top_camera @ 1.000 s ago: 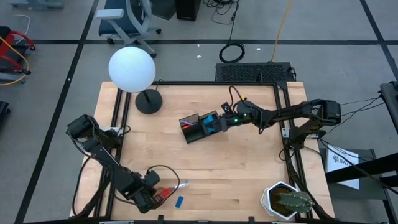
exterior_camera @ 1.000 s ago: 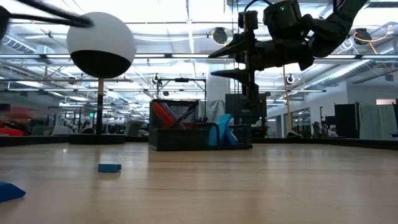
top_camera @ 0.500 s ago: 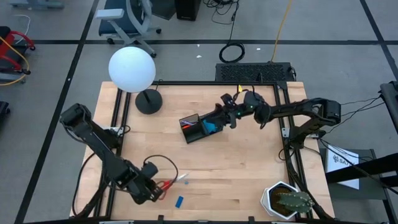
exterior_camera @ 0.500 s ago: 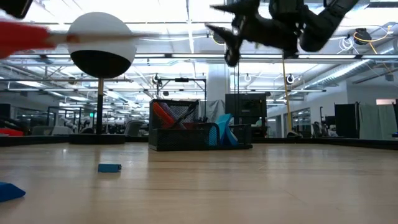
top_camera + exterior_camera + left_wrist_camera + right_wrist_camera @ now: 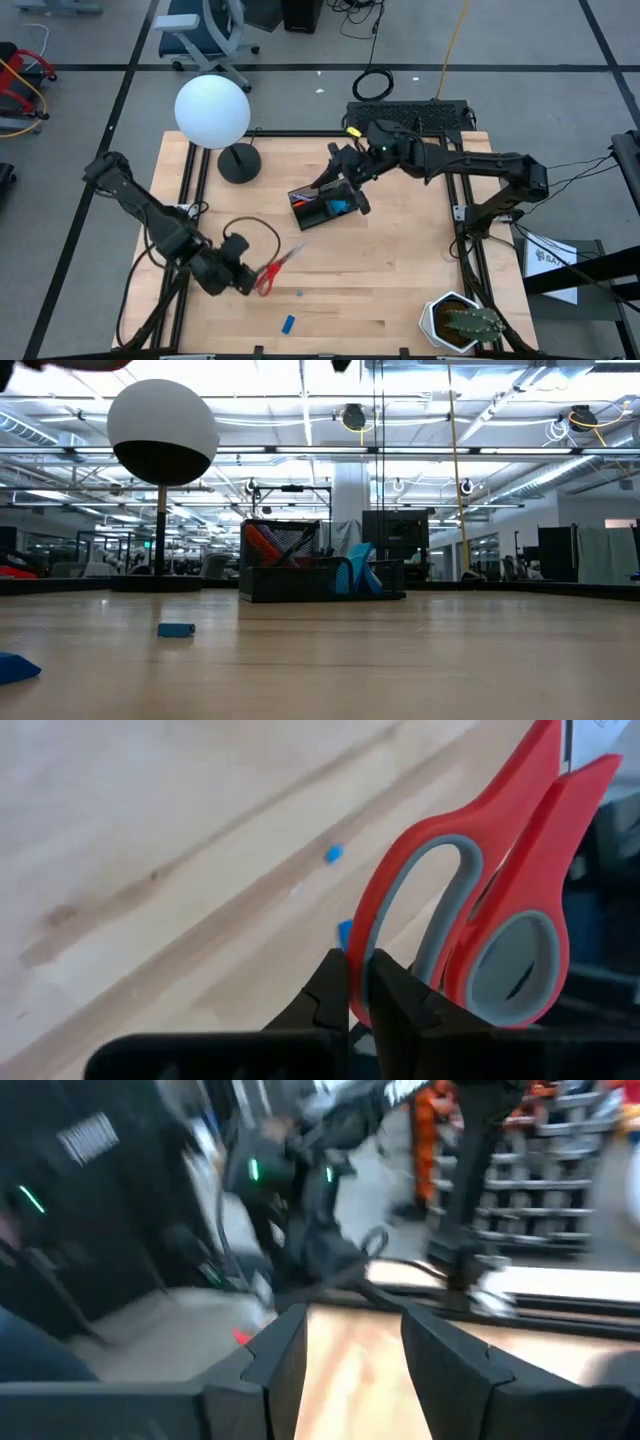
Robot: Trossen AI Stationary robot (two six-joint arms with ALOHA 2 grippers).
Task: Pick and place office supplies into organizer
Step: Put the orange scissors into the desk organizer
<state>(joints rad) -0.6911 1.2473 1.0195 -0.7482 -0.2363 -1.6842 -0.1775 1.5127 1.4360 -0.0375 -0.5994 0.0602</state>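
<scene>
My left gripper [image 5: 250, 277] hangs over the table's near left part, shut on red-handled scissors [image 5: 270, 270] whose blades [image 5: 293, 252] point toward the far right. The black organizer [image 5: 325, 205] stands mid-table with a blue notepad [image 5: 360, 575] and red items inside. My right gripper [image 5: 345, 180] hovers above the organizer, open, and in the right wrist view my right gripper [image 5: 350, 1350] has nothing between its fingers. A small blue eraser [image 5: 288, 324] lies flat on the wood near the front edge. My left gripper pinches the rim of one red handle loop [image 5: 368, 955] of the scissors between its two fingers [image 5: 335, 982]. The fingers slant down from the table's left side. The scissors are lifted clear of the table, and the handles stand up past the fingertips.
A lamp with a white ball shade [image 5: 212, 110] and round black base [image 5: 238, 162] stands at the far left. A potted cactus [image 5: 462, 322] sits at the near right corner. A tiny blue speck [image 5: 300, 294] lies on the wood. Bare wood lies between the organizer and the front edge.
My left gripper has risen and drifted toward the far edge, lifting the scissors clear of the table. My right gripper has climbed from just above the organizer to higher above it, rolling its wrist and staying open.
</scene>
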